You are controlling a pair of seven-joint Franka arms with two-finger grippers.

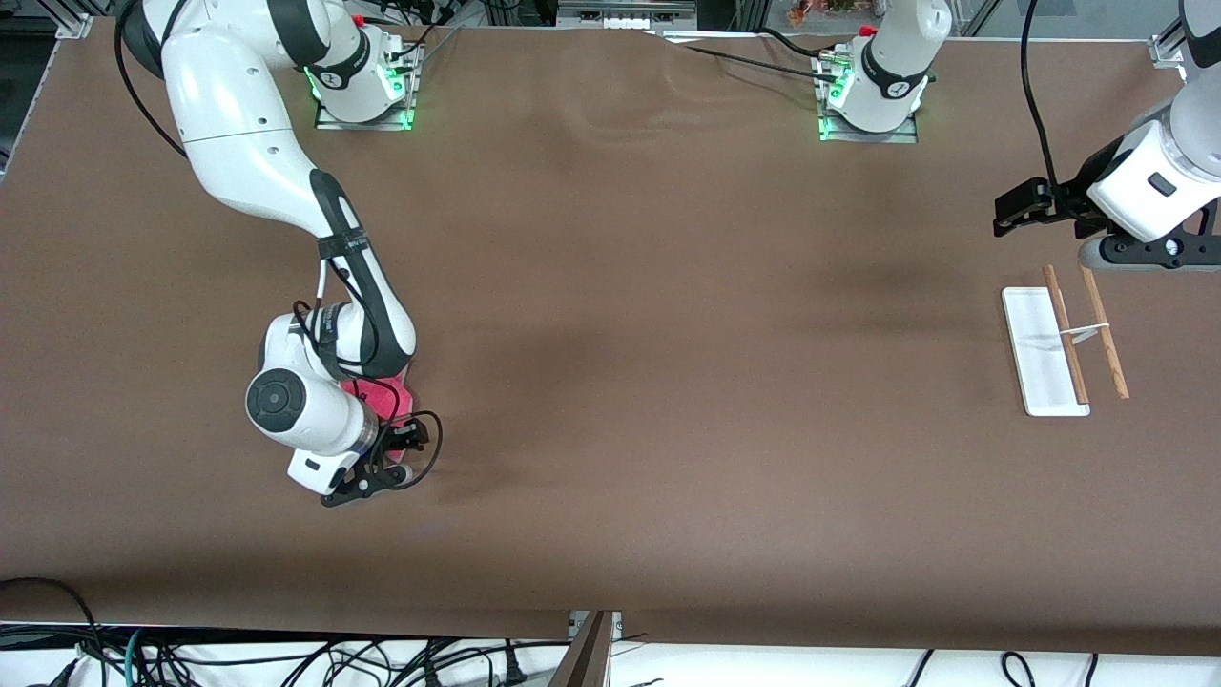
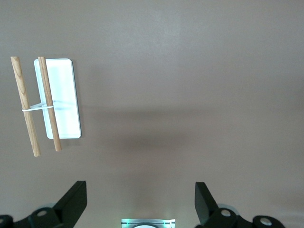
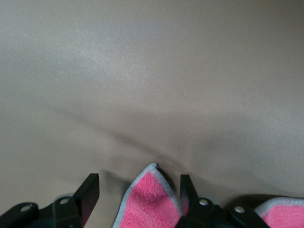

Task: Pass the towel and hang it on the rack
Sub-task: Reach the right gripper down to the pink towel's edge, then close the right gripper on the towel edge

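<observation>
Step in hand: pickup of the towel (image 1: 377, 393), the first step of the task. Nothing has been passed or hung yet.

My right tool (image 3: 138, 192) is down at the tabletop (image 1: 610, 382) toward the right arm's end. In the right wrist view its two fingers (image 3: 88, 190) stand apart, one on each side of a raised pink corner of the towel with thin grey edging. The corner sits between the fingers, but I see a gap on at least one side, so I judge the pinch is not yet made. More pink cloth shows at the edge of that view. In the front view the towel lies flat under the right wrist, mostly hidden by it.

My left tool (image 1: 1025, 205) hangs in the air near the left arm's end of the tabletop, over bare surface just beside the rack (image 1: 1045, 353). Its fingers (image 2: 73, 202) are spread wide and hold nothing. This arm waits.

The rack stands on its white base toward the left arm's end, well apart from the towel. Both wooden rods (image 2: 50, 104) are bare.

What the next move calls for, in my judgement:
1. Bring the right fingers together on the raised corner until the cloth is firmly pinched.
2. Lift straight up so the towel hangs free of the tabletop.
3. Carry it toward the middle, where the left tool can take a free edge.

Caution: a thin corner may slip out if the lift starts before the pinch is firm.
</observation>
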